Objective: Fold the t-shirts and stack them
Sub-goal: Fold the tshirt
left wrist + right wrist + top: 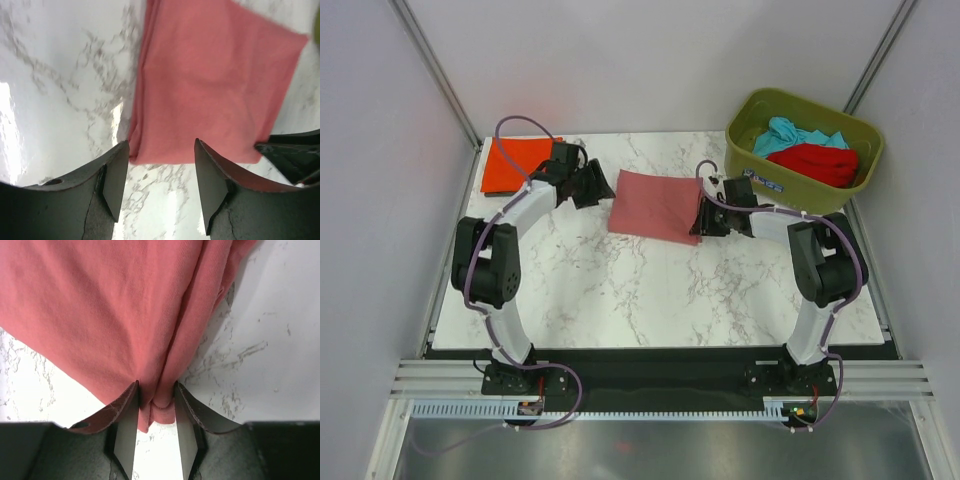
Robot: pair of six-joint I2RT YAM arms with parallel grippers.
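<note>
Standing at the far right corner of the marble table, an olive bin holds a teal shirt and a red shirt heaped together. An orange-red shirt lies folded flat at the far left corner, just behind the left arm. Between the two arms, toward the far side of the table, the pink shirt lies folded into a rough rectangle, close to the bin but well apart from the orange-red shirt. Nothing lies on the marble between the pink shirt and the arms.

The left gripper sits just beside the pink shirt's left edge with its jaws spread apart. Only bare marble and the shirt's edge show in the gap, and it grips nothing. The right gripper is at the shirt's right edge. Its fingers are pinched onto a bunched fold of the pink cloth, which fills the narrow space between them.
</note>
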